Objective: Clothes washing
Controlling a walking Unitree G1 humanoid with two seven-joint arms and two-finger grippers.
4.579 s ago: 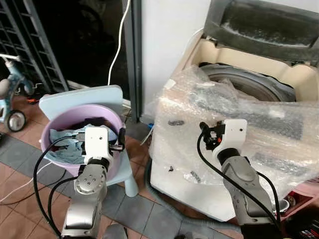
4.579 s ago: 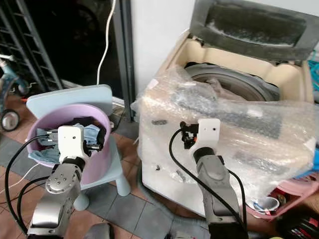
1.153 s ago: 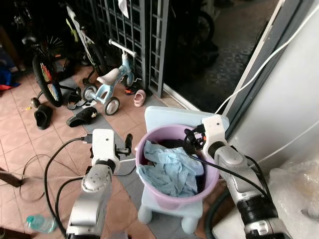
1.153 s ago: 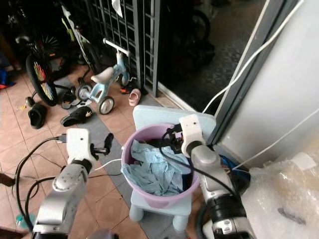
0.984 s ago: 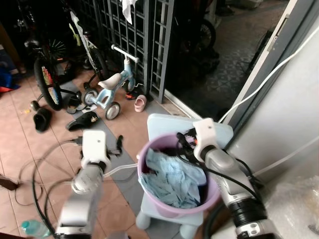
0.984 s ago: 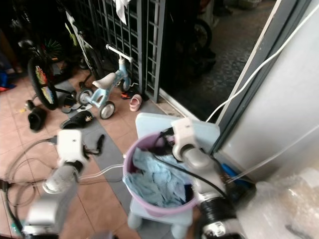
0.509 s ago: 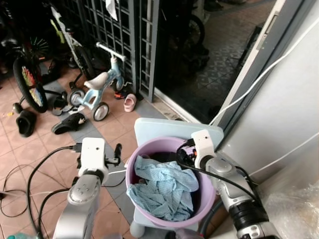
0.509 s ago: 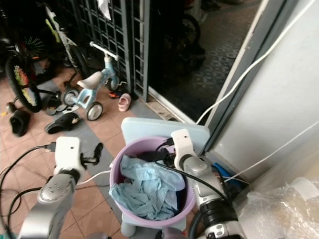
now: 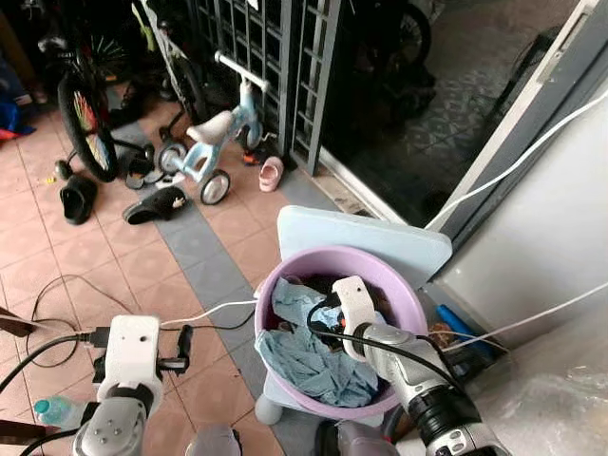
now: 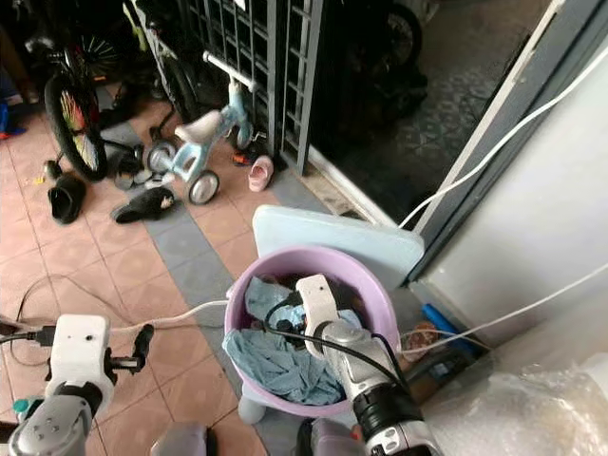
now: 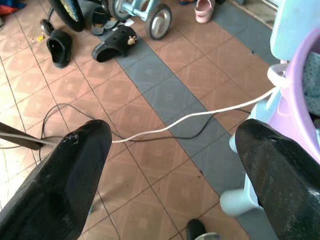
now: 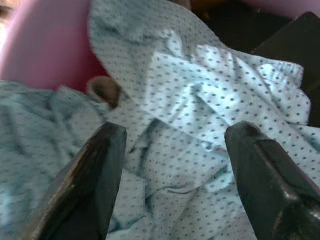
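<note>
Inside purple basin [image 9: 404, 294] on pale blue stool [image 9: 361, 242]: right end effector [image 12: 172, 170], fingers spread wide, over dotted blue cloth [image 12: 200, 120]. Left end effector [image 11: 170, 165] low, fingers parted, above tiled floor [image 11: 165, 60] beside basin. White cable [image 11: 200, 115] crosses floor.

1. Both arms: silver metal casing, rounded joint segments.
2. Wrists: white boxy camera housings.
3. Black cables loop from each wrist housing along the arm.
4. Left gripper [image 11: 165, 175], right gripper [image 12: 175, 175]: two long matte-black fingers, scuffed surface.
</note>
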